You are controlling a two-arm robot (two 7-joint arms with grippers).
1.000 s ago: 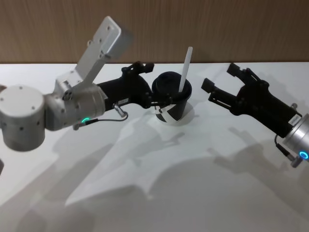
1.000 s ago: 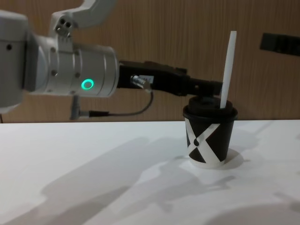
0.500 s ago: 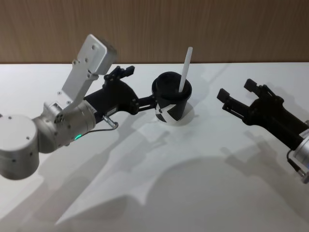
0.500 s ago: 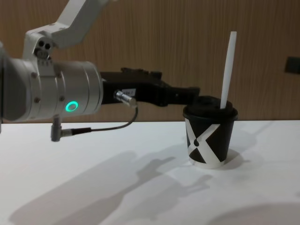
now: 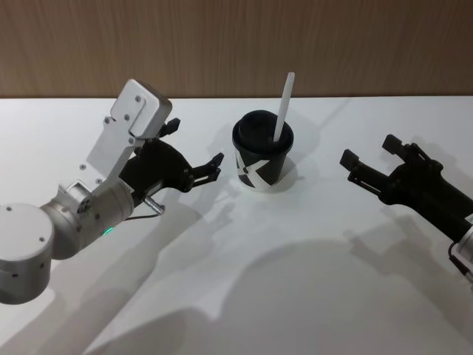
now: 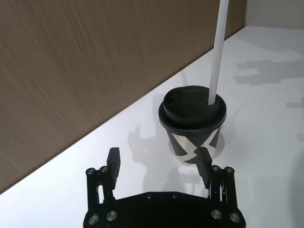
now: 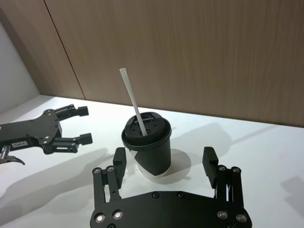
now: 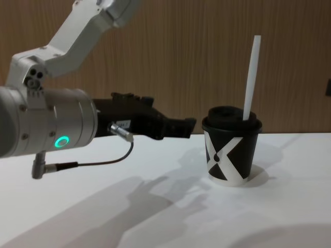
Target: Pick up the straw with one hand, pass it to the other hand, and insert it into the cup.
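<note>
The cup (image 5: 262,156) stands upright on the white desk (image 5: 295,281). The straw (image 5: 283,106) is seated in the lid, leaning slightly, with most of its length above the cup. The left hand (image 5: 194,154) is to the left of the cup, near but clear of it, fingers spread and empty. The right hand (image 5: 372,160) is to the right, farther off, also spread and empty. Neither hand touches straw or cup.

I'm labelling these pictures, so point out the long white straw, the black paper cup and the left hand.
long white straw (image 5: 284,103), head view, mid-shaft
black paper cup (image 8: 230,155), chest view, side wall
left hand (image 5: 198,151), head view, between fingertips
</note>
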